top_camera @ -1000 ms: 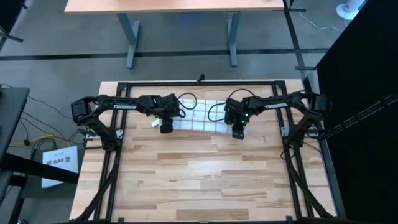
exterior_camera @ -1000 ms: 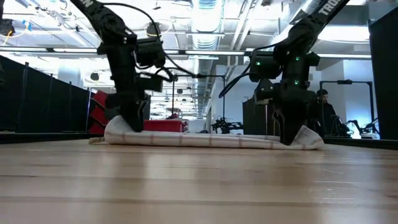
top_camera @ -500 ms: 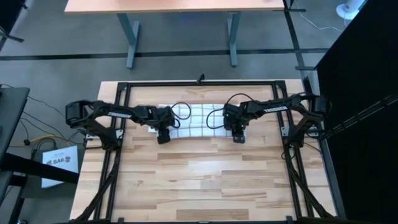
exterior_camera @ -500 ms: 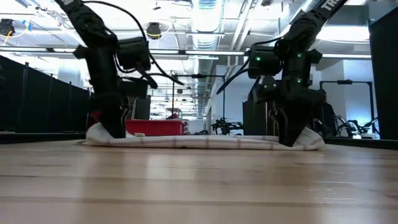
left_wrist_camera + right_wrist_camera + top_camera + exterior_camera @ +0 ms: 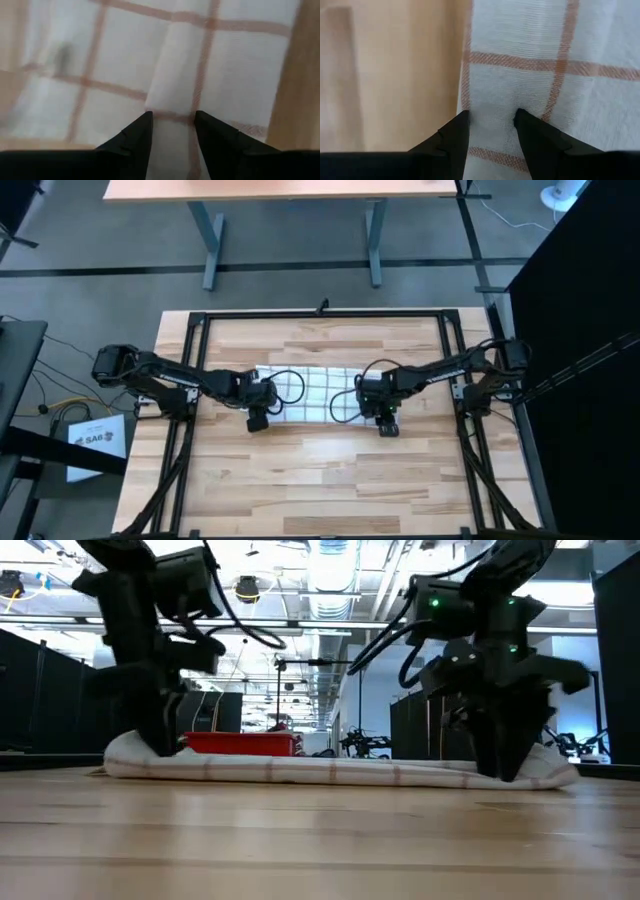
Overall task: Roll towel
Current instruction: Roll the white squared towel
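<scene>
Both tools have dragged the towel nearer mid-worktop; left tool and right tool are each part open on the towel. Rolling well likely means advancing both ends evenly.

One towel, one left gripper, one right gripper, one wooden table

Overhead and table-level views share the towel (wrist cameras close-up).
</scene>
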You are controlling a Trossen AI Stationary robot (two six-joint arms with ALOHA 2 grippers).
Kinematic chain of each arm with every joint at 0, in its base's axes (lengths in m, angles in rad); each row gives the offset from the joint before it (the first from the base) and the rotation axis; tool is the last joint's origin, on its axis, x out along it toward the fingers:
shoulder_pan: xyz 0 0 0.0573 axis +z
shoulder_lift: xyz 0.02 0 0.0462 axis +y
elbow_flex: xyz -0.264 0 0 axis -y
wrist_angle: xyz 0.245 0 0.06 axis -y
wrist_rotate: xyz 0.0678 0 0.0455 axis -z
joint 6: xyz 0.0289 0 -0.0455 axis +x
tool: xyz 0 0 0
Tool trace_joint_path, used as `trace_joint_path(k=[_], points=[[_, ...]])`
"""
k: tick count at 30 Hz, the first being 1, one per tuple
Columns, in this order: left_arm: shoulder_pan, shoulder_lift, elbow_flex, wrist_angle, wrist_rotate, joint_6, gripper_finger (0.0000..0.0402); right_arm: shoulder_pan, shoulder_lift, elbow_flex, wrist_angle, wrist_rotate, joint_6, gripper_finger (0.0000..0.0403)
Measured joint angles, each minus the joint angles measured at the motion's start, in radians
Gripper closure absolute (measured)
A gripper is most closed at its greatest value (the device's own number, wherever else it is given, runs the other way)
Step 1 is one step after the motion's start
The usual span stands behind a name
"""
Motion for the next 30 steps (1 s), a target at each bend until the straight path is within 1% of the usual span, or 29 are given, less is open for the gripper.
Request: trace_joint_path(k=[3,6,10,14,18,21,24,27,30], points=[[-0.001,-0.03,0.051,-0.039,-0.048,0.022,0.0265,0.02,-0.021,0.006,-0.051,-0.001,0.032,0.0253],[-0.003,-0.066,0.124,-0.057,-0.089,0.087,0.0265,0.032,-0.068,0.031,-0.094,0.046,0.033,0.0253],[-0.011,-0.097,0.202,-0.083,-0.1,0.161,0.0265,0.032,-0.127,0.051,-0.094,0.056,0.031,0.0253],[-0.073,-0.097,0.249,-0.125,-0.093,0.145,0.0265,0.067,-0.145,0.07,-0.072,0.059,0.1,0.0253],[-0.179,-0.056,0.25,-0.144,-0.096,0.111,0.0265,0.137,-0.138,0.071,-0.073,0.065,0.124,0.0253],[-0.251,-0.002,0.25,-0.142,-0.152,0.092,0.0265,0.179,-0.133,0.07,-0.087,0.105,0.134,0.0253],[-0.307,0.058,0.25,-0.135,-0.189,0.086,0.0265,0.189,-0.133,0.07,-0.093,0.135,0.16,0.0253],[-0.334,0.124,0.25,-0.134,-0.2,0.067,0.0265,0.185,-0.133,0.07,-0.091,0.148,0.177,0.0253],[-0.336,0.191,0.25,-0.126,-0.243,0.045,0.0265,0.171,-0.109,0.071,-0.08,0.187,0.177,0.0253]])
